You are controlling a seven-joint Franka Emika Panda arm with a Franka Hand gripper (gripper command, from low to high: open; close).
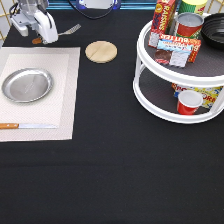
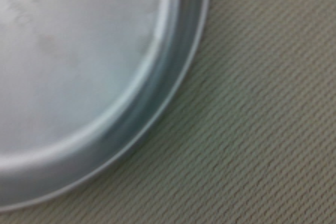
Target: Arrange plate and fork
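The silver plate (image 1: 27,85) lies on the pale placemat (image 1: 67,90) at the exterior view's left. The wrist view shows the plate's rim (image 2: 161,110) from close by, with the mat's weave (image 2: 262,150) beside it. The fork (image 1: 71,29) is at the exterior view's top left, off the mat, with its tines pointing right. Its brown handle end (image 1: 37,41) shows left of the gripper. My white gripper (image 1: 46,34) is in front of the fork's middle and hides it. I cannot tell whether it touches or holds the fork.
A wooden-handled knife (image 1: 27,126) lies on the mat below the plate. A tan wooden disc (image 1: 101,51) sits on the black tablecloth right of the mat. A white two-tier turntable (image 1: 145,90) with cans and boxes stands at the right.
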